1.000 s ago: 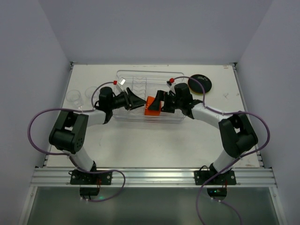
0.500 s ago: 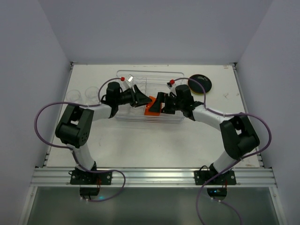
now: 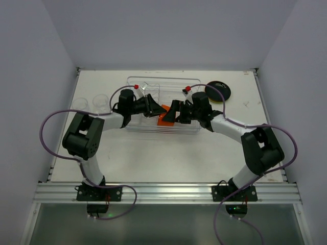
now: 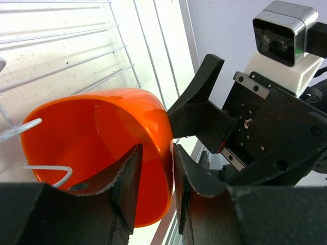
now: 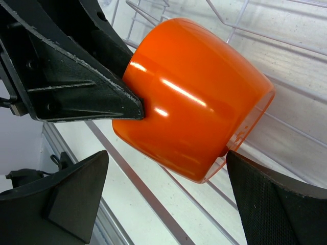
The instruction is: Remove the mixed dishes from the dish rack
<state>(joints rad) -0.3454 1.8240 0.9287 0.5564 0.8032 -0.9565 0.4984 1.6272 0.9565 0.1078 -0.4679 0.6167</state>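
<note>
Left hand point(image 4: 156, 153) is closing on the orange cup point(image 4: 97, 132) — one finger inside the mouth, one on the outer wall, rim between, not yet pinched. Cup lies on its side among the wires of the dish rack point(image 3: 190, 80), long axis running hand to hand, mouth toward the left arm. Right hand point(image 5: 167, 155) is spread wide, straddling the cup's outside — contact not confirmed. Judgement: the left arm is about to grip and the lift-out falls to it.
</note>
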